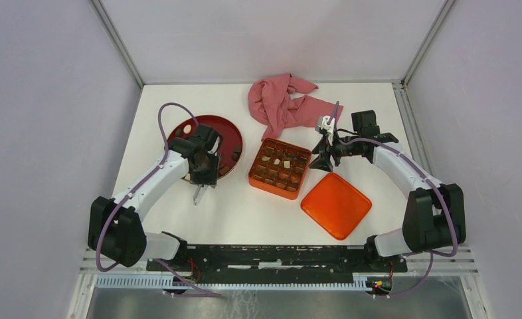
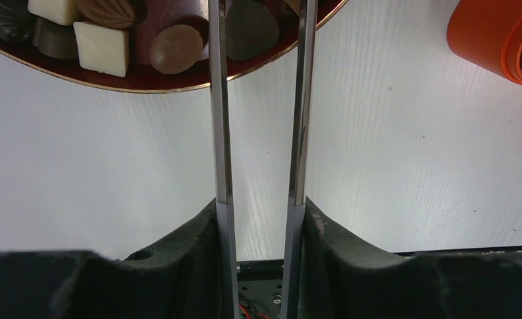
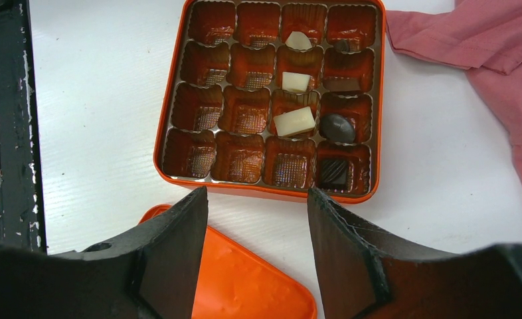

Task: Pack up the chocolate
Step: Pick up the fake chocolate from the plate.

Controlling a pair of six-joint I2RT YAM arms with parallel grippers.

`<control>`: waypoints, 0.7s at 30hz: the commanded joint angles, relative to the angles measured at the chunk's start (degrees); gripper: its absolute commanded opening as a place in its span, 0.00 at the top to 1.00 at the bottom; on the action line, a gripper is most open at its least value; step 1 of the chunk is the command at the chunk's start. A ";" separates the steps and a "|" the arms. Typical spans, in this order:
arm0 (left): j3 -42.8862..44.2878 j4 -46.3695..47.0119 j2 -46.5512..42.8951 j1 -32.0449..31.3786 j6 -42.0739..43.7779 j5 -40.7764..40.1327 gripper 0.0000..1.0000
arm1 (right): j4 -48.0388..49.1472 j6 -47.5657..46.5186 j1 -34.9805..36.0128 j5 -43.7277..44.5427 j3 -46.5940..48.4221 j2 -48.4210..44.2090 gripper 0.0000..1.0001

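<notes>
Picking up again: left claw (image 2: 261,80) hangs part-open and empty at the plate (image 2: 139,81) of chocolate (image 2: 176,48), right claw (image 3: 257,199) part-open, empty over the tin (image 3: 268,191); next it needs a clean pinch.

Ahead of the right pincer, the square orange gridded tin (image 3: 269,100) has sixteen compartments holding three cream chocolates (image 3: 294,121) and four dark brown chocolates (image 3: 338,127).

No lettering, label, brand mark or number can be read in any view — not on the orange tin (image 3: 269,93), its lid (image 1: 336,205) or the red plate (image 1: 230,136). The chocolate pieces (image 2: 101,48) carry only moulded ridges — no legible stamp.
</notes>
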 commanded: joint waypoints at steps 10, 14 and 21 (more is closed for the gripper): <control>0.71 0.79 1.77 0.25 -1.31 -0.22 0.54 | 0.00 -1.06 -0.14 -1.93 2.29 -0.02 0.37; 0.65 0.98 1.91 0.25 -1.26 -0.08 0.54 | 0.08 -1.08 -0.19 -1.93 2.31 0.02 0.37; 0.69 1.48 3.74 0.18 -0.53 1.31 0.53 | -0.09 -1.26 -0.16 -1.93 2.39 -0.12 0.37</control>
